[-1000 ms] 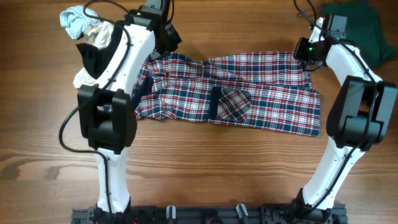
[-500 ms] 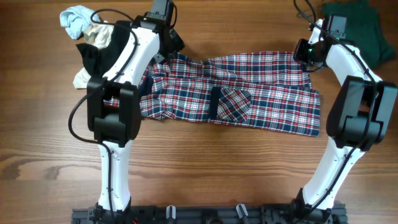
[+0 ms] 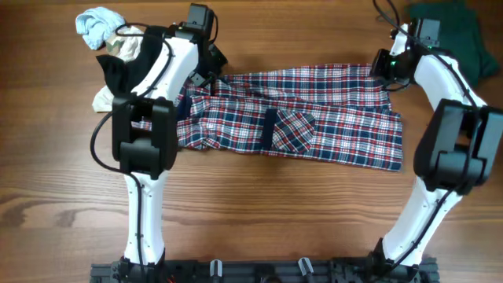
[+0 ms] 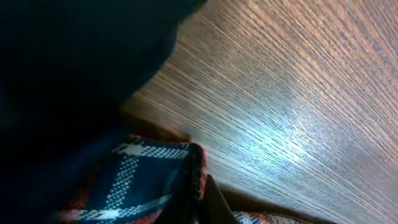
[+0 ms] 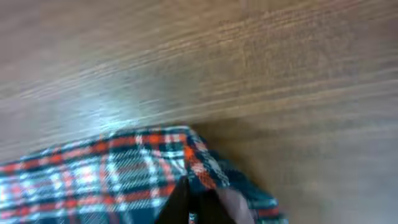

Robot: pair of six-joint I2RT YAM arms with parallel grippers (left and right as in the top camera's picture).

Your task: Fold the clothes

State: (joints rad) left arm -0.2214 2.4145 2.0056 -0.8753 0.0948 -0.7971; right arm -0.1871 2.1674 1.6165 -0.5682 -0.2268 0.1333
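— So, how many pieces?
— One plaid garment (image 3: 330, 118) spread flat mid-table (image 3: 251, 212), one green cloth (image 3: 456, 31) far right, one pale heap (image 3: 106, 31) far left.
— Claws?
— Two: left gripper (image 3: 211, 72) and right gripper (image 3: 383, 71), each clamped on a far corner of the plaid.

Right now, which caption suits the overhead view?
Left arm and right arm hold the far corners of a plaid garment on a wooden table.
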